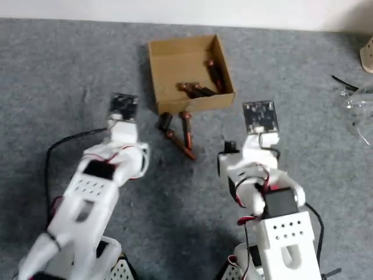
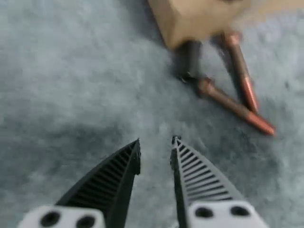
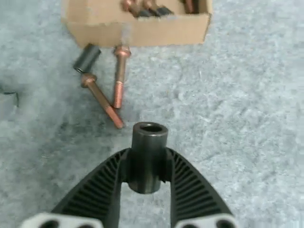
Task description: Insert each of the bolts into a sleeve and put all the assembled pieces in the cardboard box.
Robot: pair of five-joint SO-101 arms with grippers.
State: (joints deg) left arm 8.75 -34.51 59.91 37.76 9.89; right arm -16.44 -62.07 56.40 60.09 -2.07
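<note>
Both arms are built from white moulded plastic housings, the left arm (image 1: pixel 87 192) and the right arm (image 1: pixel 282 233) alike. Each carries a small square grey circuit board (image 1: pixel 123 106) at its front. Behind that board come a black servo block (image 1: pixel 281 204), thin red and black wires (image 1: pixel 254 188) and rows of small round holes (image 1: pixel 88 186) in the white shell. A black cable (image 1: pixel 58 146) trails off the left arm. The left end effector (image 2: pixel 156 142) and right end effector (image 3: pixel 147 154) have black, ribbed, tapering fingers (image 2: pixel 114 180) on white mounts with dark round screw holes (image 2: pixel 50 219).
</note>
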